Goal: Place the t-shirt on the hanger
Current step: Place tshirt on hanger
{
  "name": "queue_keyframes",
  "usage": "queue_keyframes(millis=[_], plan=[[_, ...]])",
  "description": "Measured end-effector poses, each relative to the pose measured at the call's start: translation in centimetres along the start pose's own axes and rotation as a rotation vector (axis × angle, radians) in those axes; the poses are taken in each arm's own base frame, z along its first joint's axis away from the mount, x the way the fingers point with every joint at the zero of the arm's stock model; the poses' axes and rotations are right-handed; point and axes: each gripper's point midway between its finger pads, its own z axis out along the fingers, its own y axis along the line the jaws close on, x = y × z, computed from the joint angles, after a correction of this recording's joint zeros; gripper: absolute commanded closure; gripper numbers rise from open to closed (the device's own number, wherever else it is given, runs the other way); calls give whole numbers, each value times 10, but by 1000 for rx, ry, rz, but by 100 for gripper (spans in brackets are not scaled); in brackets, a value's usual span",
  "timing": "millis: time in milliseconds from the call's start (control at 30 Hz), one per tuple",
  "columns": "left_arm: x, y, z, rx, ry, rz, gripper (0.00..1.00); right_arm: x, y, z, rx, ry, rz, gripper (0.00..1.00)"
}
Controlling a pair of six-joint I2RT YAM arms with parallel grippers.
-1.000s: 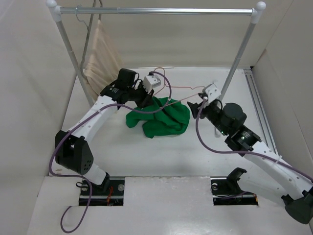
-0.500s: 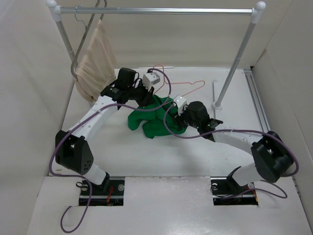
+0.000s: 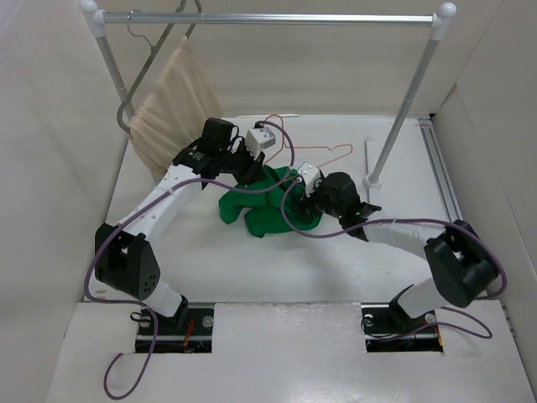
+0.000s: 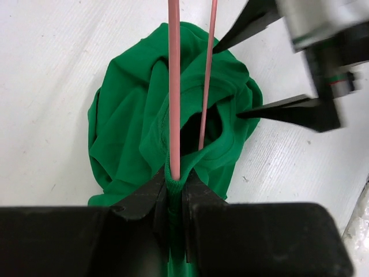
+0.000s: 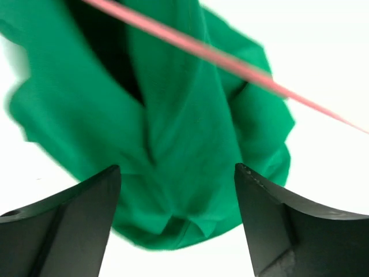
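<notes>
The green t-shirt (image 3: 267, 208) lies bunched on the white table, with its neck opening facing up. The pink hanger (image 3: 340, 152) reaches from the table behind into that neck opening, and two of its wires (image 4: 174, 86) cross over the cloth. My left gripper (image 4: 174, 183) is shut on the ribbed collar of the t-shirt (image 4: 132, 115), where the collar wraps one hanger wire. My right gripper (image 5: 179, 173) hovers open just over the t-shirt (image 5: 184, 144), holding nothing. The hanger wire (image 5: 230, 60) passes beyond its fingers (image 5: 86, 213).
A metal clothes rail (image 3: 277, 17) spans the back on two slanted poles. A beige garment (image 3: 172, 105) hangs from a dark hanger at its left end. The right pole's foot (image 3: 373, 180) stands close to my right arm. Walls enclose the table on both sides.
My right arm swung in from the right and came down over the t-shirt, and its jaws have opened wider. The beige garment swayed. The left gripper stayed put.
</notes>
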Motion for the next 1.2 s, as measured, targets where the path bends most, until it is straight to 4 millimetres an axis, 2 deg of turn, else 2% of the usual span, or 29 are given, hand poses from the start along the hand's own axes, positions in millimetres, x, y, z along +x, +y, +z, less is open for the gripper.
queue_keyframes(millis=[100,200,267,333,400,500,567,600,700,833,1000,1200], plan=[[1,1,0,0,3,18,100,-26,-1,-28,8,-95,-28,15],[1,1,0,1,4,33,100,-48,-6,-57,42,-197,-47,34],[1,1,0,1,5,39,100,-54,-11,-61,58,-224,-49,47],[1,1,0,1,5,43,100,-49,-12,-54,52,-213,-45,47],[1,1,0,1,5,45,100,-35,-11,-40,28,-169,-35,43],[1,1,0,1,5,45,100,-10,-1,-24,-28,-103,-25,42],[1,1,0,1,5,45,100,-3,5,-19,-58,-87,-25,42],[1,1,0,1,5,45,100,-3,6,-18,-69,-87,-25,47],[2,1,0,1,6,44,100,-10,3,-14,-66,-99,-28,52],[2,1,0,2,6,44,100,-12,-10,-9,-29,-102,-21,55],[2,1,0,2,7,49,100,5,-22,-7,8,-47,-32,56],[2,1,0,2,7,50,100,12,-26,-8,28,-17,-55,53]])
